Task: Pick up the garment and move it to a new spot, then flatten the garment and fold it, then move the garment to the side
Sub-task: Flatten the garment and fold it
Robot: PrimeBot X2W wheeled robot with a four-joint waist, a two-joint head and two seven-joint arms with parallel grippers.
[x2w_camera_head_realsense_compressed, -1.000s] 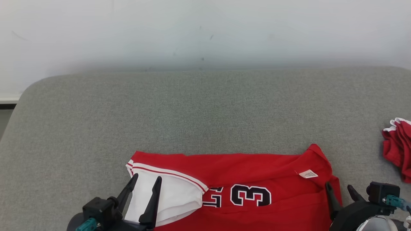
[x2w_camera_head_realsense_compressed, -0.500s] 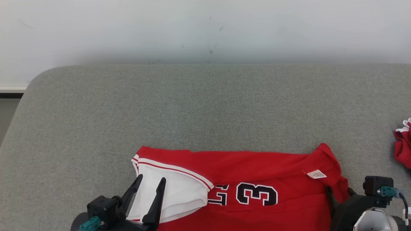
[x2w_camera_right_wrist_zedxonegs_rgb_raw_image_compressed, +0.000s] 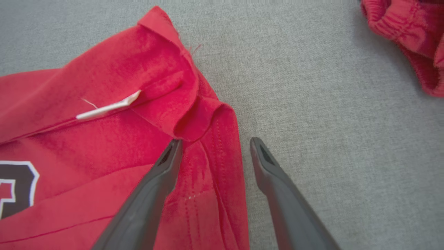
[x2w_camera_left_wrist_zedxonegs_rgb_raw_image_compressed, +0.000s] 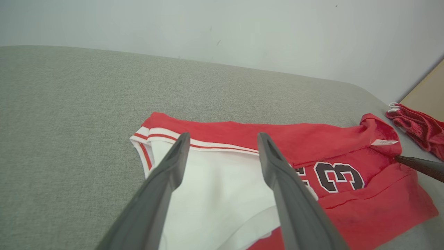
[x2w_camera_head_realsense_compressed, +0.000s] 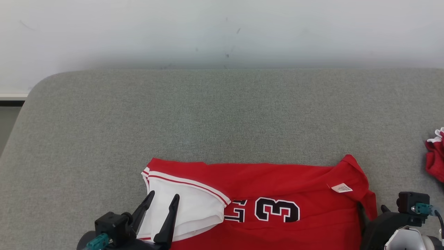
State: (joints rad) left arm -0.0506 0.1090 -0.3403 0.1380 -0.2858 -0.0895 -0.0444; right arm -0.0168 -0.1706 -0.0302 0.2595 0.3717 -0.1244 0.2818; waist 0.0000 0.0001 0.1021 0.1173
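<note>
The garment [x2w_camera_head_realsense_compressed: 277, 180] is a red jersey with a white panel and a black number 3, folded flat near the front of the grey cushion; it also shows as the garment [x2w_camera_left_wrist_zedxonegs_rgb_raw_image_compressed: 242, 139] and the garment [x2w_camera_right_wrist_zedxonegs_rgb_raw_image_compressed: 104, 114]. My left gripper [x2w_camera_head_realsense_compressed: 163, 198] hovers open over the white panel at the jersey's left end, seen too as the left gripper [x2w_camera_left_wrist_zedxonegs_rgb_raw_image_compressed: 223, 139]. My right gripper [x2w_camera_head_realsense_compressed: 371, 207] stands open at the jersey's right edge; in the right wrist view the right gripper [x2w_camera_right_wrist_zedxonegs_rgb_raw_image_compressed: 215, 142] straddles the red hem, one finger over cloth, one over bare cushion. Neither holds anything.
A second crumpled red cloth [x2w_camera_head_realsense_compressed: 435, 158] lies at the far right of the cushion, also the red cloth [x2w_camera_right_wrist_zedxonegs_rgb_raw_image_compressed: 409, 38]. The grey cushion [x2w_camera_head_realsense_compressed: 222, 114] stretches wide behind the jersey to a pale wall [x2w_camera_head_realsense_compressed: 222, 31]. Its rounded left corner drops off at the left.
The head camera shifted between one second ago and half a second ago, moving the whole picture. The right gripper has sunk lower in view. The jersey and left gripper stay as they were.
</note>
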